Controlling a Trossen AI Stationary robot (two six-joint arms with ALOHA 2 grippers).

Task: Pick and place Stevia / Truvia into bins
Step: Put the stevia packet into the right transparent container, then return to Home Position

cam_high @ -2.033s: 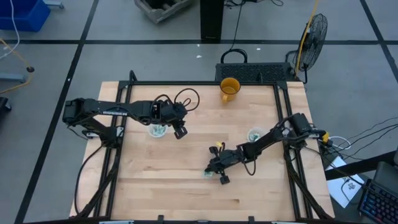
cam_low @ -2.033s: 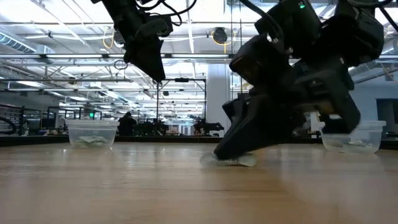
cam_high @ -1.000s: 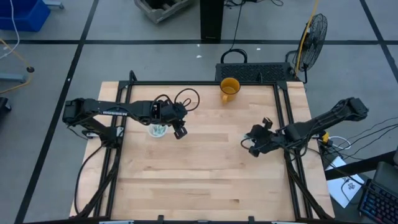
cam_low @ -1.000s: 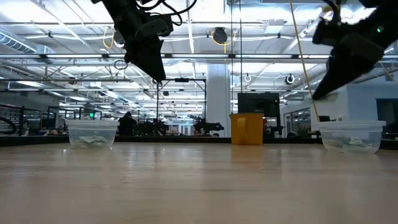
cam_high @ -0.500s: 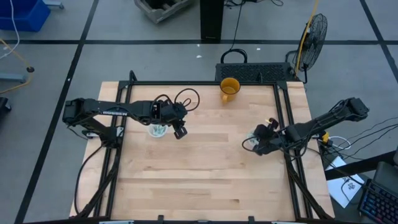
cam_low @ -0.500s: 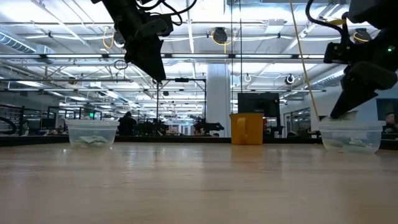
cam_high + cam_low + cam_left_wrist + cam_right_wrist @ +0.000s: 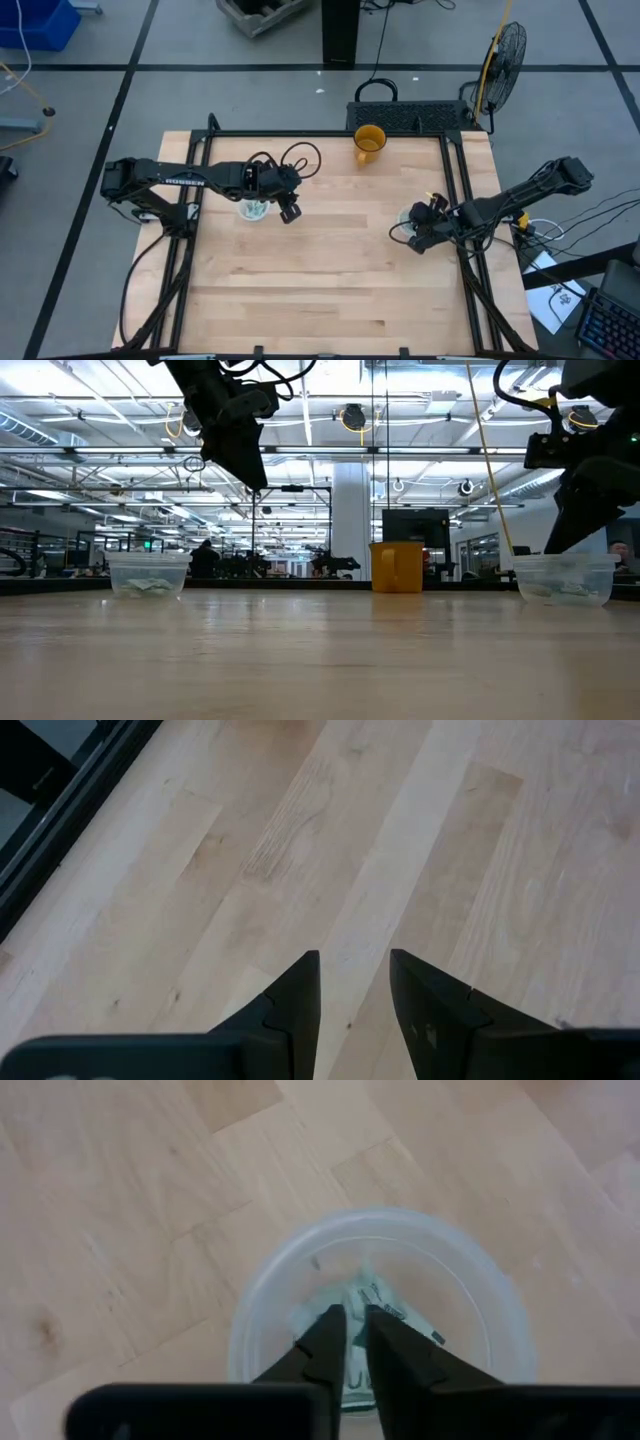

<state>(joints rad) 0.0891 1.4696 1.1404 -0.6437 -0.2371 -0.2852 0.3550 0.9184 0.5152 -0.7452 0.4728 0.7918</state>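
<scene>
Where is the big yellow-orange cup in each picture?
High view: yellow-orange plastic cup at the table's far edge, middle.
Low view: cup centre, behind the tabletop.
Left wrist view: not in it.
Right wrist view: not in it.
Shared landmark: the round clear plastic cup under the right gripper.

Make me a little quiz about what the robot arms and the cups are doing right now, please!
1. True or false: the right gripper is directly above the right clear cup, which has packets inside.
2. Which thing stands at the far edge of the table?
A. a blue bowl
B. the yellow-orange cup
C. a red box
3. Fill in: the left gripper hangs in the air beside the left clear ____.

Key: 1 true. 2 B. 3 cup.
</scene>
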